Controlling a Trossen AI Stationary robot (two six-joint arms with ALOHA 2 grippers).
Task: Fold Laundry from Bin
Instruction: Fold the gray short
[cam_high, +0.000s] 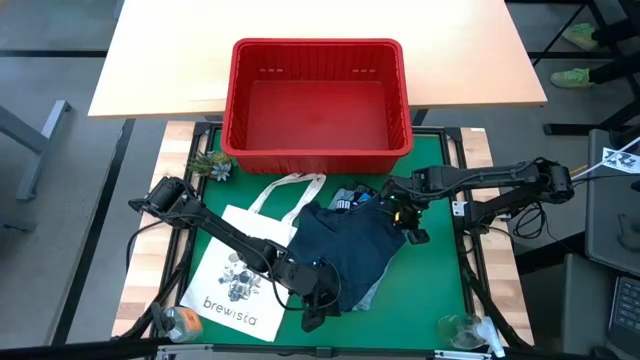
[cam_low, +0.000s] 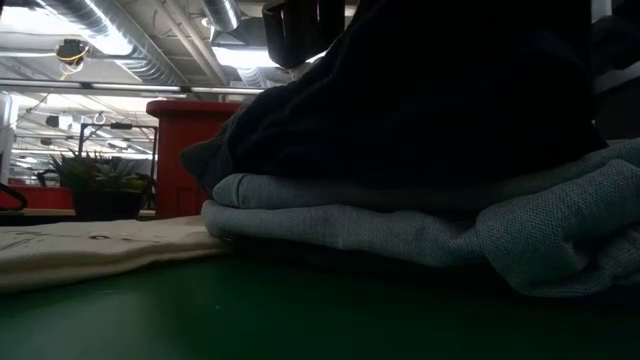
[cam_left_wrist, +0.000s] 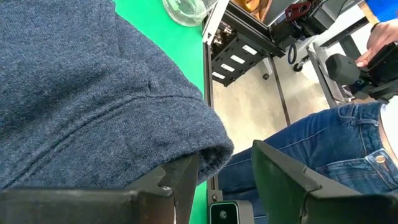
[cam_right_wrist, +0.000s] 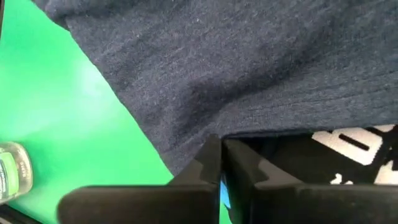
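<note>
A dark navy garment (cam_high: 350, 245) is partly lifted off a folded grey-blue garment (cam_low: 420, 230) in the middle of the green mat. A black garment with white lettering (cam_right_wrist: 336, 155) shows under its far edge. The red bin (cam_high: 318, 100) stands at the far side with nothing showing inside. My right gripper (cam_right_wrist: 222, 158) is shut at the navy garment's far right edge. My left gripper (cam_left_wrist: 224, 180) stands open at the garment's near edge, whose rolled hem (cam_left_wrist: 211, 152) lies by one finger. My right gripper comes steeply from above, and its fingertips (cam_right_wrist: 211, 152) close on the navy garment's edge (cam_right_wrist: 186, 140), where it overlies the black garment. The fingers hide how many layers they hold. The garment rises steeply off the pile. Whether my left gripper touches the hem, I cannot tell.
A white tote bag (cam_high: 240, 270) lies on the mat's left, under my left arm. A small plant (cam_high: 212, 165) stands left of the bin. A clear glass thing (cam_high: 462, 328) sits at the near right corner. A person in jeans (cam_left_wrist: 323, 143) sits beyond the table's edge.
</note>
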